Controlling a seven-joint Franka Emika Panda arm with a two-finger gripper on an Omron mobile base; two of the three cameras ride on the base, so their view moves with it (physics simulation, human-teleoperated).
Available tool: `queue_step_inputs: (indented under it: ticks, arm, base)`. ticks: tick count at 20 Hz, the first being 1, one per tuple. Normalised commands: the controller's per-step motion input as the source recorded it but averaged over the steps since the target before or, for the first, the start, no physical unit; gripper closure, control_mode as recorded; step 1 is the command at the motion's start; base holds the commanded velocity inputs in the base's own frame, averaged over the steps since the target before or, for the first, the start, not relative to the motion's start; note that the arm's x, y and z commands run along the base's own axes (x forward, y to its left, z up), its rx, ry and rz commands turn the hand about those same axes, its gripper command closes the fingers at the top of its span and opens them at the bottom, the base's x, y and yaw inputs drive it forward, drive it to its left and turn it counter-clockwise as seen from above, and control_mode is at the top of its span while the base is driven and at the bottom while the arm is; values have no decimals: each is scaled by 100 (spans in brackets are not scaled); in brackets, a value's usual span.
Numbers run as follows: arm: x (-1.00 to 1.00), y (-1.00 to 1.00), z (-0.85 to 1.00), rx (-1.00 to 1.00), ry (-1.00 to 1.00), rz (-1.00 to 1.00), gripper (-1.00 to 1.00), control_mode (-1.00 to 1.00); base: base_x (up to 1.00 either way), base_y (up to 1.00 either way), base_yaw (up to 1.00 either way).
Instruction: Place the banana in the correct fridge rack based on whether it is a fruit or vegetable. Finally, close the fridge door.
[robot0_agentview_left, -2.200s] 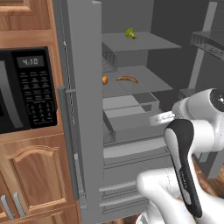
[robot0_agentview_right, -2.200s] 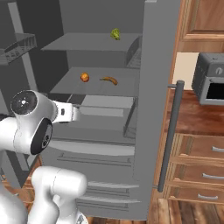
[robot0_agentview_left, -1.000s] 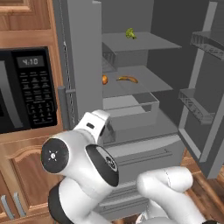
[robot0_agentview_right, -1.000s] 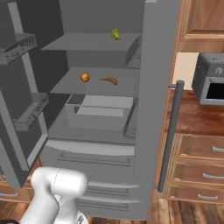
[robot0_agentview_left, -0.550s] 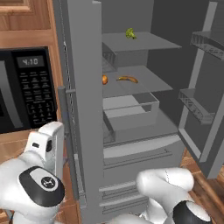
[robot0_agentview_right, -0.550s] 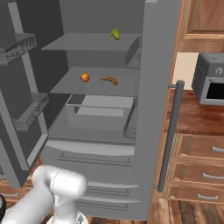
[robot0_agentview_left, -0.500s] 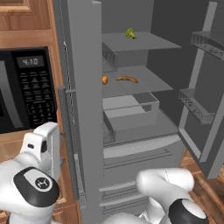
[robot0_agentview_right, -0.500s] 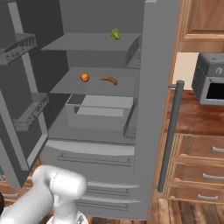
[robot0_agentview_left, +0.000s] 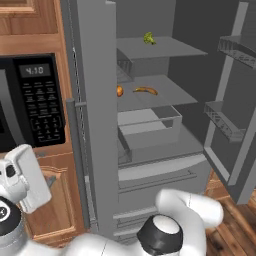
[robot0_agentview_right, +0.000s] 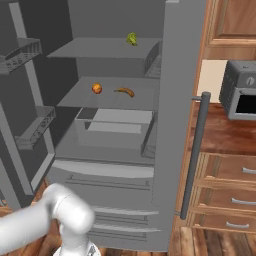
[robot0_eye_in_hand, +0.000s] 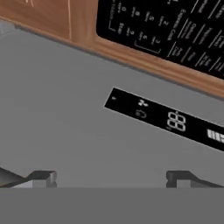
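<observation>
- Over the last 2 seconds or so the arm has swung from in front of the open fridge across to the far left; its white hand (robot0_agentview_left: 29, 177) now hangs low beside the microwave (robot0_agentview_left: 31, 102), in front of the wooden cabinet.
- The claw (robot0_eye_in_hand: 109, 178) faces a flat grey panel with a dark display strip (robot0_eye_in_hand: 168, 119) — its 2 tips stand well apart with nothing between them.
- The banana (robot0_agentview_left: 145, 90) has not moved in that time: it lies on the middle shelf (robot0_agentview_right: 107, 97), near an orange fruit (robot0_agentview_right: 97, 88); the green vegetable (robot0_agentview_right: 131, 38) sits on the shelf above.
- My reading: placement looks done (fruit beside fruit), so what remains is closing the door.
- One open door (robot0_agentview_left: 235, 100) stands far out on the right of the left base view, its racks jutting inward — well apart from the hand.
- The other open door's edge (robot0_agentview_left: 92, 115) and long handle (robot0_agentview_right: 192, 155) crowd the middle; the freest room is the floor in front of the drawers.
</observation>
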Motion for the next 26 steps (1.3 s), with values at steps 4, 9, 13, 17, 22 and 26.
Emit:
queue_step_inputs:
  ticks: [4, 9, 13, 17, 22, 26]
  arm:
    - [19, -10, -36, -18, 3, -29, -100, -100]
    - [27, -29, -15, -13, 1, -25, -100, -100]
    - [32, -55, -15, -6, 0, -21, -100, -100]
    - [37, -60, -19, -6, 0, -20, -100, -100]
    - [35, -37, -14, -13, 0, -19, -100, -100]
    - [0, -88, -26, -7, 0, -21, -100, -100]
  base:
    - [0, 0, 0]
    - [0, 0, 0]
    - [0, 0, 0]
    - [0, 0, 0]
    - [0, 0, 0]
    - [0, 0, 0]
